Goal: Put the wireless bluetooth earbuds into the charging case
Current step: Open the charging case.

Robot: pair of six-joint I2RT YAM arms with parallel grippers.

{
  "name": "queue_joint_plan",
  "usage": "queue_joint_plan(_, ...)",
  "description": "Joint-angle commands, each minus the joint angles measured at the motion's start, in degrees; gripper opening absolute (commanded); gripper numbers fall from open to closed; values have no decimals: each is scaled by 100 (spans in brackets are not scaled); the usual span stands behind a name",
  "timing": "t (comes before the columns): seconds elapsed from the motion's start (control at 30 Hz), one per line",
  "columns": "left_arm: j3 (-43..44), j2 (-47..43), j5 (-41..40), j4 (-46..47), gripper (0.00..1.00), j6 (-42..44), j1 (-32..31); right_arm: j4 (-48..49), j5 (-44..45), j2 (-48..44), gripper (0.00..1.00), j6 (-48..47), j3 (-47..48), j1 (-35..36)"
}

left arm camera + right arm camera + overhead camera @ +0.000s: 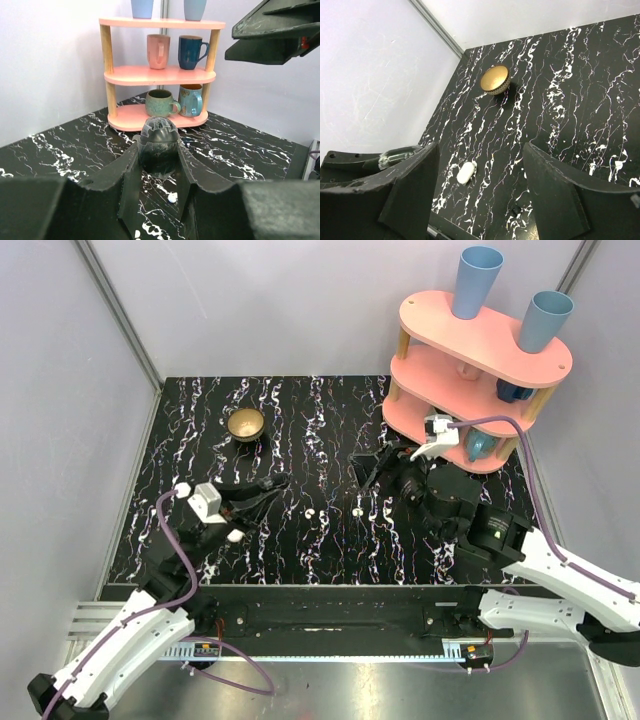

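A small white object lies on the black marble table, near the front left beside my left arm. It also shows in the right wrist view (pixel 466 172). Two tiny white earbuds lie loose mid-table, one (pixel 312 512) left of the other (pixel 357 510). My left gripper (pixel 275 490) hovers low just left of them, holding the dark charging case. One earbud (pixel 172 197) shows on the table between its fingers (pixel 127 175). My right gripper (pixel 372 468) is raised right of the earbuds, wide open and empty (pixel 480 150).
A brass bowl (pixel 246 424) stands at the back left and also shows in the right wrist view (pixel 495 80). A pink shelf (pixel 470 370) with mugs and blue cups stands at the back right (pixel 157 75). A small black block (pixel 516 210) lies on the table.
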Motion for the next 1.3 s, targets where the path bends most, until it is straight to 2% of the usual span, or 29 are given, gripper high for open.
queue_joint_plan(0.0, 40, -458, 211, 352, 0, 272, -20, -158, -521, 9, 75, -229, 23, -6)
queue_joint_plan(0.03, -249, -738, 291, 579, 0, 352, -20, -149, -1028, 79, 75, -302, 50, -14)
queue_joint_plan(0.1, -523, -959, 38, 931, 0, 196, -20, 131, -1480, 150, 77, -364, 172, -15)
queue_joint_plan(0.27, -444, -1241, 196, 799, 0, 28, -20, 35, -3053, 791, 77, -232, 892, -15)
queue_joint_plan(0.33, -742, -1285, 12, 1508, 0, -182, -20, 105, -3570, 1159, 78, -302, 1042, -15)
queue_joint_plan(0.43, -893, -1093, -227, 2082, 0, -456, -20, 202, -3836, 1529, 79, -320, 1297, -14)
queue_joint_plan(0.6, -814, -461, 80, 2593, 0, -579, -20, 238, -3890, 1785, 81, -662, 1526, -6)
queue_joint_plan(0.73, -919, -135, 72, 3382, 0, -790, -28, 167, -3812, 1899, 82, -777, 1562, -15)
queue_joint_plan(1.07, -805, -11, 546, 3455, 0, -992, -20, 264, -3635, 2102, 83, -724, 1579, -67)
queue_joint_plan(1.27, -717, -178, 968, 3104, 0, -983, -20, 431, -3775, 2084, 84, -628, 1605, -208)
